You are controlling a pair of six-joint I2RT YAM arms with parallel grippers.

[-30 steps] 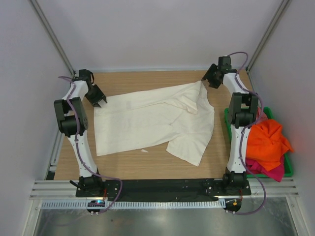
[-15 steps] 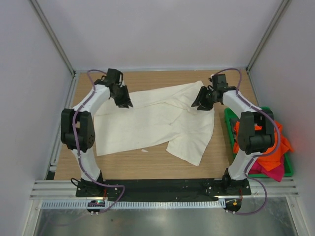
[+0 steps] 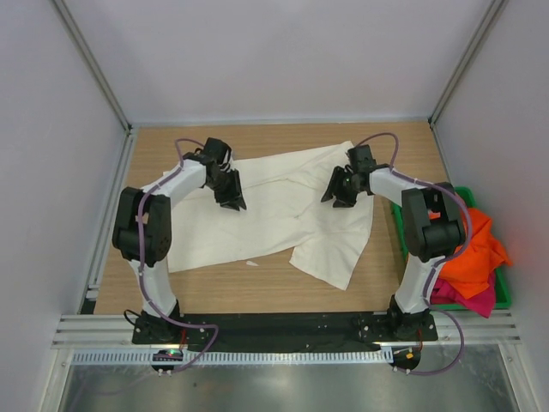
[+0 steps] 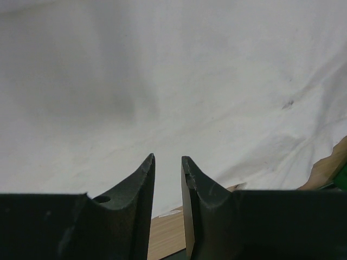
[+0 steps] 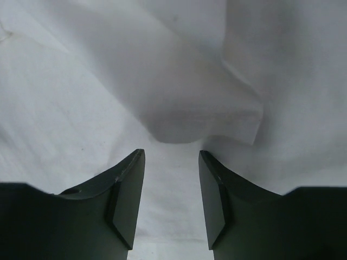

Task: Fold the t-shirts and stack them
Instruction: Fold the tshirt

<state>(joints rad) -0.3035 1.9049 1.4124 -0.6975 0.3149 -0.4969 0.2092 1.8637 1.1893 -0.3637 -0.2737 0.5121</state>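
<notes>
The large cream-white t-shirt lies spread and partly rumpled across the wooden table, with a folded flap at its right side. My left gripper hovers over the shirt's upper left part, its jaws a little apart and empty; the left wrist view shows it above plain cloth. My right gripper is over the shirt's upper right part, open and empty; the right wrist view shows it just short of a fold. An orange t-shirt and a magenta one lie heaped in the bin.
A green plastic bin stands at the table's right edge beside the right arm. Bare wooden table shows in front of the shirt. Grey walls and metal frame posts close in the back and sides.
Both arms have swung in from the back corners. The left gripper moved right and nearer, the right gripper moved left and nearer, both now over the cream-white shirt.
</notes>
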